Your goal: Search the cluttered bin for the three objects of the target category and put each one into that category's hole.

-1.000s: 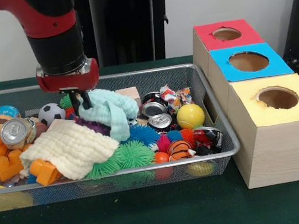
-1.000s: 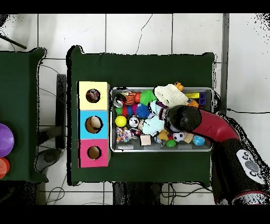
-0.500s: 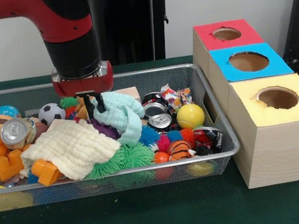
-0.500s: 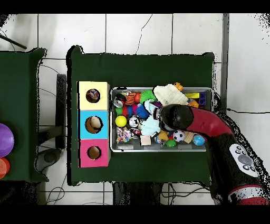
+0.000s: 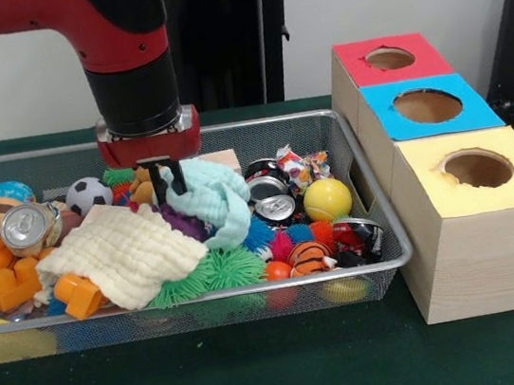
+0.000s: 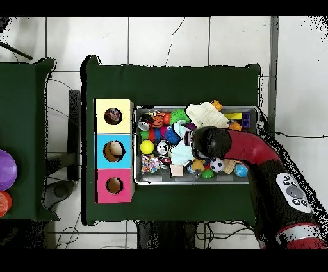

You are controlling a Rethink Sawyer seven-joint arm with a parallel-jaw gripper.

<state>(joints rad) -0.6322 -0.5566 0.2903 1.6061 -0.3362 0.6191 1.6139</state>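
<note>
One rope toy (image 5: 297, 165) lies in the bin's (image 5: 257, 123) far part, beside the cans (image 5: 274, 207): likely light, soft, grippy; take across its knot. My end effector (image 5: 166, 174) pinches the mint cloth (image 5: 212, 197) instead.

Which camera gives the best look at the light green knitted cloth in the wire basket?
The front view. There the light green cloth shows its bunched folds, with the gripper down at its left edge. In the overhead view the arm hides part of the cloth, leaving a pale patch.
</note>
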